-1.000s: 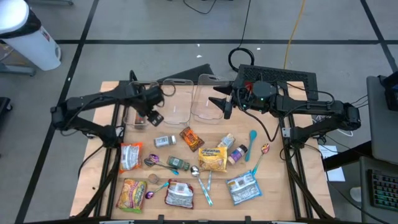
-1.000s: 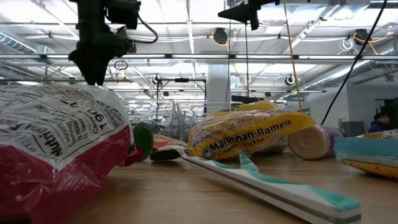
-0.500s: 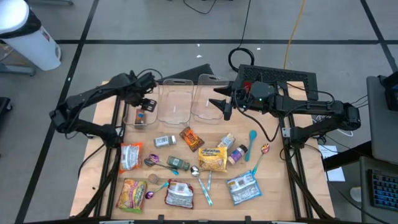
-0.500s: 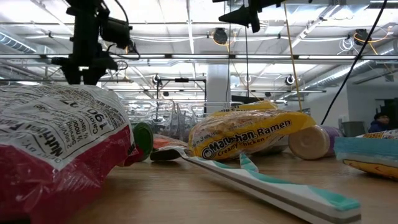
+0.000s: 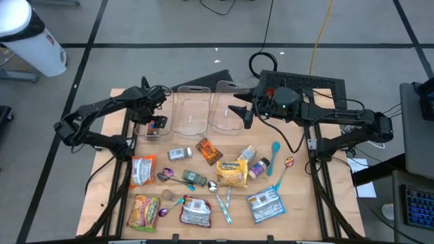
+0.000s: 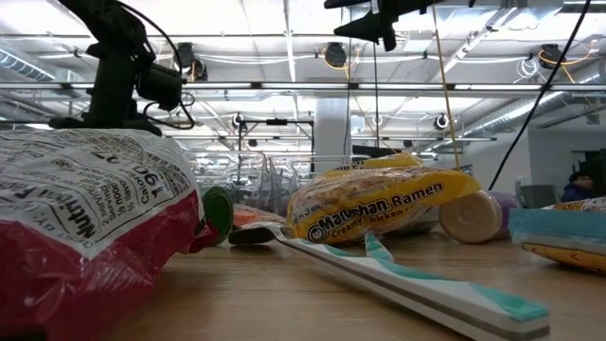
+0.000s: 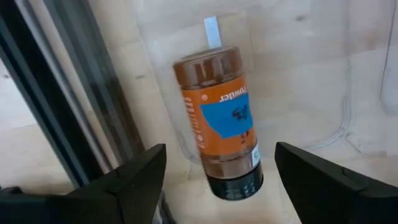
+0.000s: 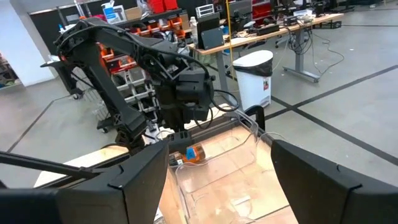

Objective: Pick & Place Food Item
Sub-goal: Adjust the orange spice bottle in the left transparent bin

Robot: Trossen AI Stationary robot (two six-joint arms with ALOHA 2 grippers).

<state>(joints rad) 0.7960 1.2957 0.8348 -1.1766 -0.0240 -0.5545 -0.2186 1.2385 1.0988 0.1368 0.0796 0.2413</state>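
Observation:
A brown spice jar [image 7: 217, 118] with an orange-and-blue label and a black cap lies on its side on the floor of the leftmost clear container [image 5: 140, 127]. It also shows in the high view [image 5: 157, 124]. My left gripper [image 7: 221, 148] points straight down above the jar, open. Its fingers stand to either side of the cap end and are clear of it. My right gripper [image 5: 237, 110] hangs level above the rightmost clear container [image 5: 227, 115], open and with nothing between its fingers [image 8: 323, 180].
A middle clear container [image 5: 191, 115] stands between the other two. Nearer on the table lie a ramen packet [image 5: 232, 173], a snack bar [image 5: 209, 150], several food pouches, small jars and spoons. A metal frame bar [image 7: 68, 106] runs beside the left container.
My left gripper has swung toward the table's left edge and come down over the leftmost container, rolling as it went. Its fingers stand wider apart than before. The spice jar now lies loose on the container's floor.

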